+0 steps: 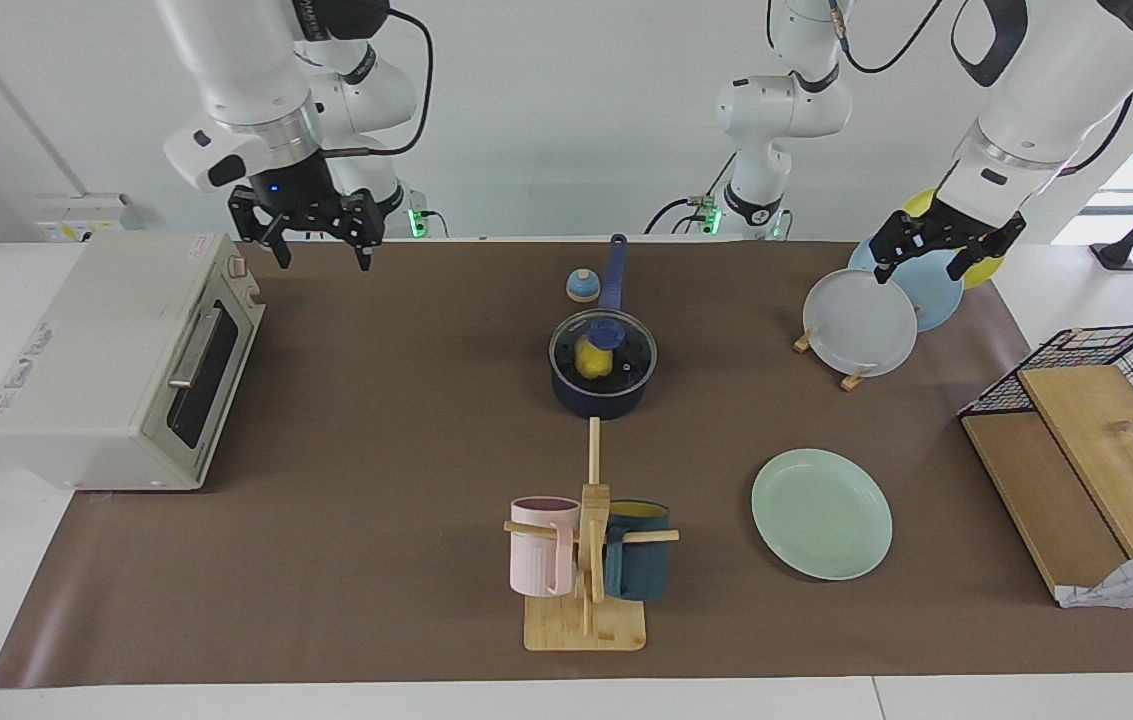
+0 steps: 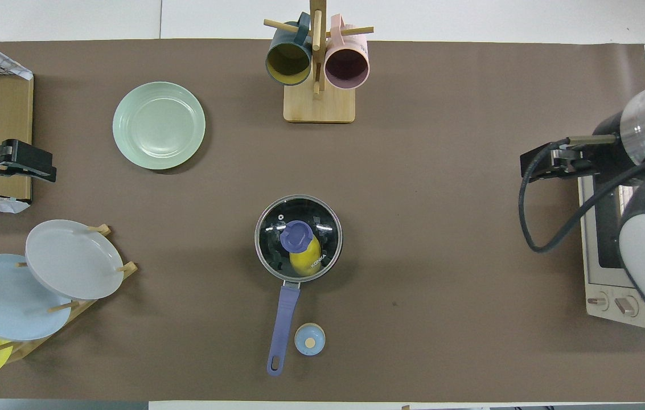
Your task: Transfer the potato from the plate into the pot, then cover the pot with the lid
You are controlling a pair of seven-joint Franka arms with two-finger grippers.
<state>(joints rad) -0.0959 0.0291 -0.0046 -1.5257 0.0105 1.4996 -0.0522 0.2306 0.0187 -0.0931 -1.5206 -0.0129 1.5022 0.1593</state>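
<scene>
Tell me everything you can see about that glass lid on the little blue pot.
The lid is a round disc of clear glass with a thin metal rim and a blue knob at its centre. It lies flat and level on the dark blue pot, closing it. Through the glass shows the yellow potato inside. Reflections streak the glass. Neither gripper touches it; the pot stands mid-table, its handle pointing toward the robots.

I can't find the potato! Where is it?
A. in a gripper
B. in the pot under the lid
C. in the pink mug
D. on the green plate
B: the yellow potato shows through the glass lid that sits on the pot, and the green plate is bare.
</scene>
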